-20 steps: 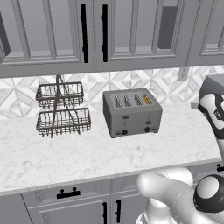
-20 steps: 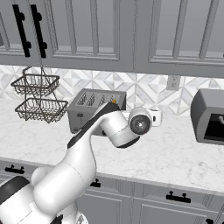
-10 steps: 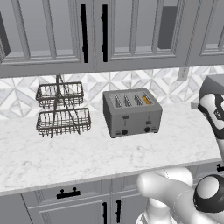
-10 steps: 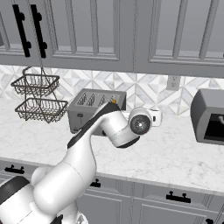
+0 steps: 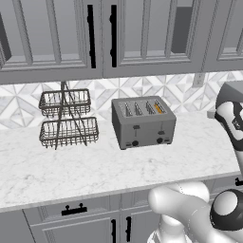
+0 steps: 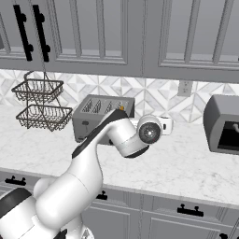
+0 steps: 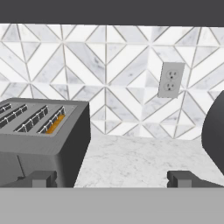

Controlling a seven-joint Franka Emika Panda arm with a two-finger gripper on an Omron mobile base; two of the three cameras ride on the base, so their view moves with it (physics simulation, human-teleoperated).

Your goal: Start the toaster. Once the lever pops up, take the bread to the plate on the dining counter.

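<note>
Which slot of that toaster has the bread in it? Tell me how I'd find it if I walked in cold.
Start at the white marble counter under the grey cabinets. The boxy grey toaster stands right of the two-tier wire basket. The bread sits in its rightmost slot, the one slot showing golden-orange crust; the other three look dark.

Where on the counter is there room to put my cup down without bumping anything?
The widest bare patch is the front strip of the marble counter, in front of the wire basket and the toaster. Another lies to the right of the toaster, before the dark appliance. The narrow gap between basket and toaster is tighter. The open gripper hangs over that right patch.
</note>
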